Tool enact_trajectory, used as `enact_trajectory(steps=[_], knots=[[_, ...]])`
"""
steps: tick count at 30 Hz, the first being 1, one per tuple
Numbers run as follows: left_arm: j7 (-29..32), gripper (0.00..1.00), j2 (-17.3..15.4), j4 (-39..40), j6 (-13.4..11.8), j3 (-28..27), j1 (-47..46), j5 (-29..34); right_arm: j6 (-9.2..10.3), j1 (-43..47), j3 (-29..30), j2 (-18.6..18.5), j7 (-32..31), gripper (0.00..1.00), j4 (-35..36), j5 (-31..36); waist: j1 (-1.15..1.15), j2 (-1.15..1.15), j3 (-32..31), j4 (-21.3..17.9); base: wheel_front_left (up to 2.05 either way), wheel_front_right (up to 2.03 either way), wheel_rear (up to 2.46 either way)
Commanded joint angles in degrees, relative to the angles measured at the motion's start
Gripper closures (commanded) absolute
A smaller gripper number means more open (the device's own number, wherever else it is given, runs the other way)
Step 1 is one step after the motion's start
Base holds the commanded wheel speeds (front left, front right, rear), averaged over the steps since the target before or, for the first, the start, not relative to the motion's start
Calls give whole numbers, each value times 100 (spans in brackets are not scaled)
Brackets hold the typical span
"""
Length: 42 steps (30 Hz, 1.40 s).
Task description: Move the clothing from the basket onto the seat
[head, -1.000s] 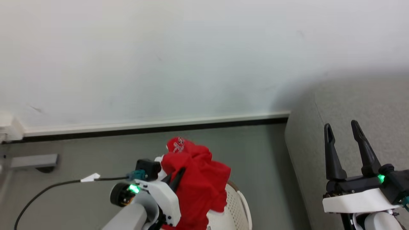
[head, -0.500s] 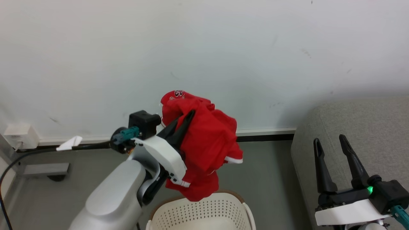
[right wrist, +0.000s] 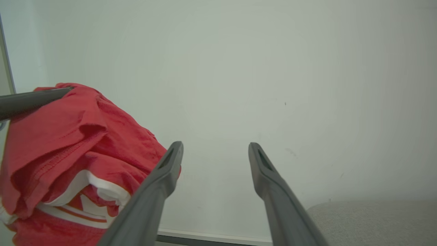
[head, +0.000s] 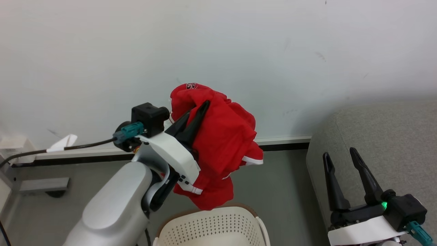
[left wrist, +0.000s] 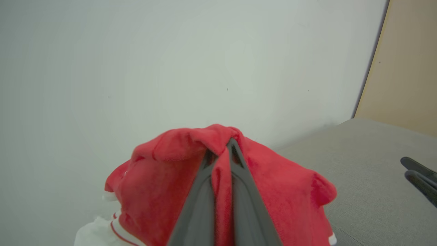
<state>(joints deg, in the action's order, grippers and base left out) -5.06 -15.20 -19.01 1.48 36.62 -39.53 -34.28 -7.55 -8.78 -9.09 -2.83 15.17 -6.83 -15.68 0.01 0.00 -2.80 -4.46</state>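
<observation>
left gripper [head: 197, 112]: pinching clothing [head: 227, 143], dangling it over basket [head: 211, 228]
right gripper [head: 339, 153]: hovering spread wide beside seat [head: 389, 133]

Home room, grey sofa [head: 385, 133], laundry basket [head: 211, 227]

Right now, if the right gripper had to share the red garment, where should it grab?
Probably the white-striped hem hanging free on the right side of the clothing, coming from the robot's right. It droops clear of the shut left gripper, nearest the open right gripper.
</observation>
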Motion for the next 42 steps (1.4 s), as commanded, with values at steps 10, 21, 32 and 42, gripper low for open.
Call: enact_trajectory(steps=[10,21,32,42], knots=[[69,100,-32,35,-24,21,34,-118,12,-98,-955,-306,-3,0,121,-425,-1,0,3,-8,0,0,0],[65,100,12,-79,10,77,-102,-148,12,-613,-2537,-645,-3,0,-287,-1266,-1,0,60,29,0,0,0],[60,100,194,-164,85,248,-238,-112,12,-1593,-3508,-263,-3,0,-1587,-2242,-1,0,136,217,0,0,0],[47,100,465,-277,201,488,-336,-114,12,-2142,-3631,-55,-2,0,-2353,-2971,-1,0,231,535,0,0,0]])
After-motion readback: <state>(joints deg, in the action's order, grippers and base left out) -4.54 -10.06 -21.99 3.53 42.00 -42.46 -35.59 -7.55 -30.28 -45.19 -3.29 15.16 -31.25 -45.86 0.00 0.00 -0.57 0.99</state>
